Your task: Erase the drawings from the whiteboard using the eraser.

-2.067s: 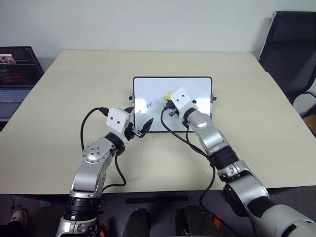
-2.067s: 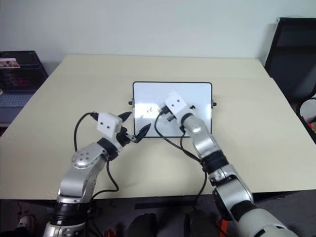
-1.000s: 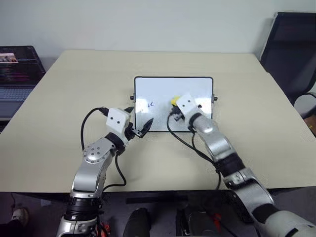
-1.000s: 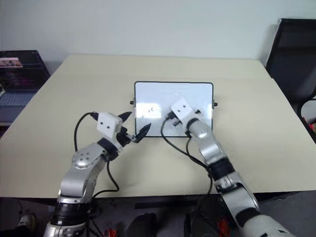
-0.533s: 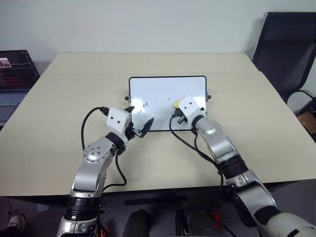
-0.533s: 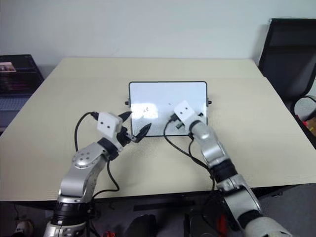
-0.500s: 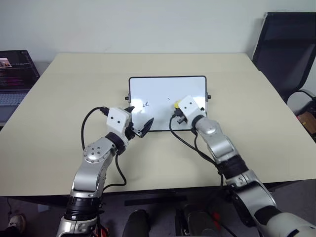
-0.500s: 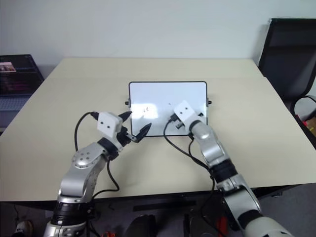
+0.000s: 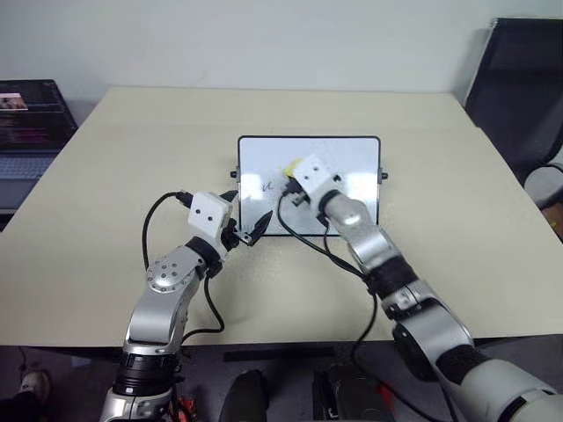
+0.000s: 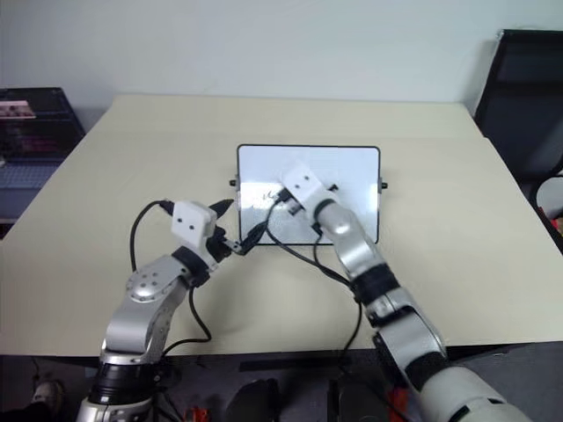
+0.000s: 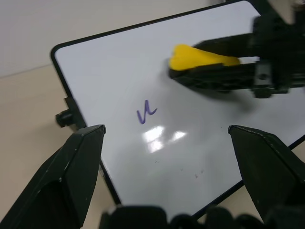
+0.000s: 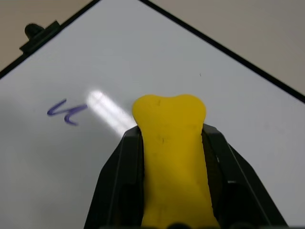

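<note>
Right gripper [image 12: 171,157] jaws clenched on the yellow eraser [image 12: 172,143], pressed to the whiteboard [image 9: 352,158] around its middle, slightly left. Just left of the eraser, one drawing [image 11: 147,113], a small purple squiggle, on the white surface. Left gripper [image 9: 249,230] jaws spread wide, holding nothing, at the board's near left corner. Whiteboard propped at a tilt on the beige tabletop [image 9: 106,176], toward its centre. Laptop [image 9: 31,123] beyond the far left edge; black chair [image 9: 523,79] at far right.

Silver arms, white boxy wrist housings (two dark dots each), black cables, black fingers [image 11: 71,176]
</note>
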You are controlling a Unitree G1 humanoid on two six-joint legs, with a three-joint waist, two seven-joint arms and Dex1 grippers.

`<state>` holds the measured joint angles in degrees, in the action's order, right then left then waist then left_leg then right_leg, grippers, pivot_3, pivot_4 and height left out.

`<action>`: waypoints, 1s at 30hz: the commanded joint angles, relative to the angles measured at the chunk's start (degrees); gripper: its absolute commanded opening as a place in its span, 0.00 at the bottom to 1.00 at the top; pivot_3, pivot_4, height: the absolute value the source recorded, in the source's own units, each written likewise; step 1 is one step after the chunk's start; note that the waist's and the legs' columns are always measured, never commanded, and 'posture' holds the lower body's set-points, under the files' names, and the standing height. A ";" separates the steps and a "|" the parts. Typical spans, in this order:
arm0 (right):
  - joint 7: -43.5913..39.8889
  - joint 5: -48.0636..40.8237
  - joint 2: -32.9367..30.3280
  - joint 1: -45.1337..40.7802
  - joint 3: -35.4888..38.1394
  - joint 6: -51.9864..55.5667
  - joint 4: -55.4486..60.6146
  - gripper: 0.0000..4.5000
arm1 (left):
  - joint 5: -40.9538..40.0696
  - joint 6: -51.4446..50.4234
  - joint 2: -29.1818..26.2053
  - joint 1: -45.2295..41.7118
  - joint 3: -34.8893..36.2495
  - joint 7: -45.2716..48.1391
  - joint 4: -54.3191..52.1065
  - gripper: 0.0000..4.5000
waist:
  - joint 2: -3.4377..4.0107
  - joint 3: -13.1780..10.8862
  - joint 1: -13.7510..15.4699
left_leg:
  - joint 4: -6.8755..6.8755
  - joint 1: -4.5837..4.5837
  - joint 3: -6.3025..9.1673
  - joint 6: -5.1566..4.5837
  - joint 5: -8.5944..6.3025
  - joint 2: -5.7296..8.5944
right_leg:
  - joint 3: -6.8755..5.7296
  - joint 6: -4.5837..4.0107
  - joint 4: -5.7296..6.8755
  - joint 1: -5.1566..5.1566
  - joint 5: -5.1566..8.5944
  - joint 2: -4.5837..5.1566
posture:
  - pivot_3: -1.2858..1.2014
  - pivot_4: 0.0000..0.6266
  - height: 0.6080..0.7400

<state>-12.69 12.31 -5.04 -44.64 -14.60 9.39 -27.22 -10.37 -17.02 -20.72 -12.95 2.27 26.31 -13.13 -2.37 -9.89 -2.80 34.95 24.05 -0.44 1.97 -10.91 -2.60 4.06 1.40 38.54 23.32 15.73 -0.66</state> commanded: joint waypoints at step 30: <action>1.55 0.82 2.18 -1.93 0.47 3.85 -3.96 0.27 | -0.37 0.58 -0.50 -1.44 0.16 0.10 -1.87 1.00 | 0.00 -0.01 -1.74 | -0.10 -0.10 -0.13 -0.24 0.18 -0.11 | 0.01 -0.19 0.14 0.18 -0.21 -0.05 | 0.52 0.24 1.00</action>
<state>-10.72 12.36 -0.82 -48.91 -14.78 11.59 -31.19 -10.38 -17.03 -21.01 -14.07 1.80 26.79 -12.72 -2.38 -9.90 -4.53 34.86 23.95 -0.55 1.73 -10.73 -2.71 4.05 1.22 38.66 23.49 15.52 -0.71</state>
